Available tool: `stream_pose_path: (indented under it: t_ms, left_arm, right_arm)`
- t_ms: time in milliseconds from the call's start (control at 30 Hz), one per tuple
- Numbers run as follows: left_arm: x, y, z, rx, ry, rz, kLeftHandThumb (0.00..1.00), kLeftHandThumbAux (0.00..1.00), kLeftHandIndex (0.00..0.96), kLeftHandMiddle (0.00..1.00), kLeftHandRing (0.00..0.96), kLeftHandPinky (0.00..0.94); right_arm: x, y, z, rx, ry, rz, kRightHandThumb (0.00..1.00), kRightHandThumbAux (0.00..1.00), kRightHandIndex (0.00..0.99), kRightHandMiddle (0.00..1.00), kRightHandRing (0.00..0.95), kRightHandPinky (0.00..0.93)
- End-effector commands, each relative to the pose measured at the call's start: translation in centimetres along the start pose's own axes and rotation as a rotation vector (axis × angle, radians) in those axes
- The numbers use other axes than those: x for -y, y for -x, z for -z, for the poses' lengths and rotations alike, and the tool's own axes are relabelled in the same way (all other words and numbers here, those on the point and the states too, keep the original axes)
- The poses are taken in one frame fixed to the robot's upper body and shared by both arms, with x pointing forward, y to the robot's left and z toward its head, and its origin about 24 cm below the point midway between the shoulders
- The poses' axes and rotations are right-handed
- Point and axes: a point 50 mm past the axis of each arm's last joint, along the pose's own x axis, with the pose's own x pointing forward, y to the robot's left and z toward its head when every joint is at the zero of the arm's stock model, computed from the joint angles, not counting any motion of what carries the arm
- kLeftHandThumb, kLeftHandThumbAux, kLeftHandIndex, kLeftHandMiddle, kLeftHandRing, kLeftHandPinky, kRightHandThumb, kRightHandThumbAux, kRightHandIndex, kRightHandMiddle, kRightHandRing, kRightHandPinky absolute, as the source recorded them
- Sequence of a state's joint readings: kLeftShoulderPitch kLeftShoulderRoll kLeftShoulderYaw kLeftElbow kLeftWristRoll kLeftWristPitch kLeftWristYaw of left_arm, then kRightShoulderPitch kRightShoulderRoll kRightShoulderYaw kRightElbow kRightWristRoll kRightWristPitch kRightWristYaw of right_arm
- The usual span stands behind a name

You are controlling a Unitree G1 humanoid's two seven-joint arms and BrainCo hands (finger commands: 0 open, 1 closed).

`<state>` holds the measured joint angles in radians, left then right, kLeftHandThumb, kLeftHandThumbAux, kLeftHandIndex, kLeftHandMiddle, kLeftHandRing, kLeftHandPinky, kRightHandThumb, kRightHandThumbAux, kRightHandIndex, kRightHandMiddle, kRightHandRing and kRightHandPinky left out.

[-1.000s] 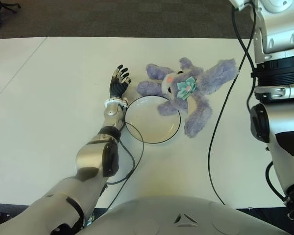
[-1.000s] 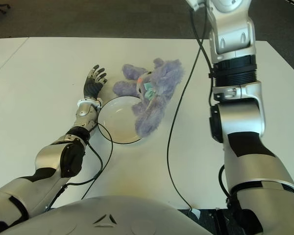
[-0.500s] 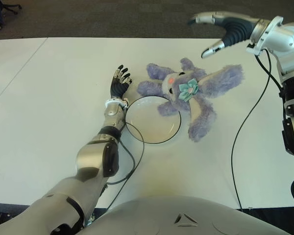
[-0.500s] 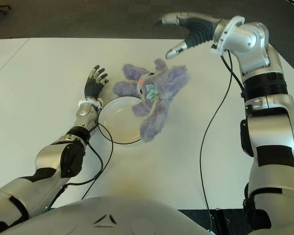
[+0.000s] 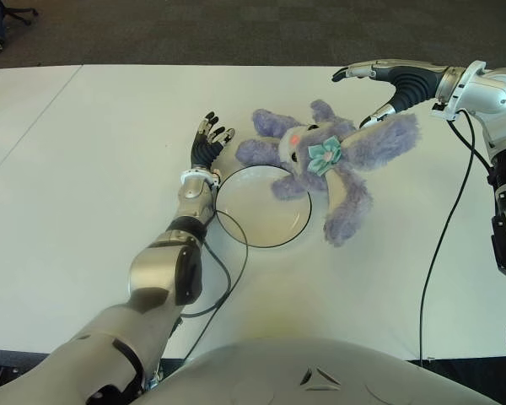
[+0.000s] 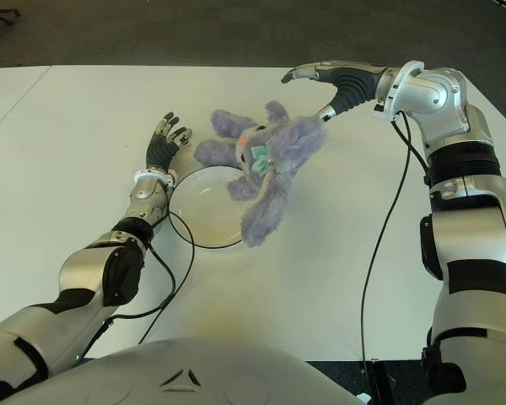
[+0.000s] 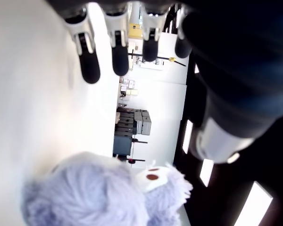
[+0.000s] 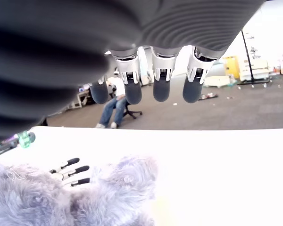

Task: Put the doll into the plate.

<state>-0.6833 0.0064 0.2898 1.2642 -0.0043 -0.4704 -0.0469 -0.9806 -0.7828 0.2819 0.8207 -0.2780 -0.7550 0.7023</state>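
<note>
The doll (image 5: 325,160) sprawls across the plate's (image 5: 261,232) far right rim, mostly on the table (image 5: 84,169). The right hand (image 5: 386,84) hovers over its far right limb, fingers spread and empty. The left hand (image 5: 207,143) shows just left of the plate, fingers open. The doll looks soft, light and floppy; gripping the plump torso seems surest.

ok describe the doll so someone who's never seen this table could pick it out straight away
On the white table, look near the middle for the round white plate with a dark rim. The doll sprawls along the plate's far right edge, one limb hanging over the rim. It is the only soft thing there: a fuzzy lavender plush with a teal bow, lying just under the right hand.
</note>
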Motion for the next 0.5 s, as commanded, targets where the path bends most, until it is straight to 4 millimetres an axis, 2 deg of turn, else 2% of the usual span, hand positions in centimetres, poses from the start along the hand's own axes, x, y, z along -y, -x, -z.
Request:
stream_pose_path:
  t_ms: [33,500]
  left_arm:
    - [-0.6,3.8,7.0,-0.334,-0.008,-0.030,0.224,0.702,0.045,0.096,0.143,0.218]
    - [-0.7,3.8,7.1,-0.342,-0.016,-0.041,0.207,0.684,0.033,0.103,0.146,0.200]
  right_arm:
    - [-1.4,0.5,0.8,-0.020,-0.038,-0.024,0.000,0.420,0.000,0.000,0.000,0.000]
    - [-4.2,0.7,0.9,0.015,-0.104,0.005,0.000,0.439,0.000,0.000,0.000,0.000]
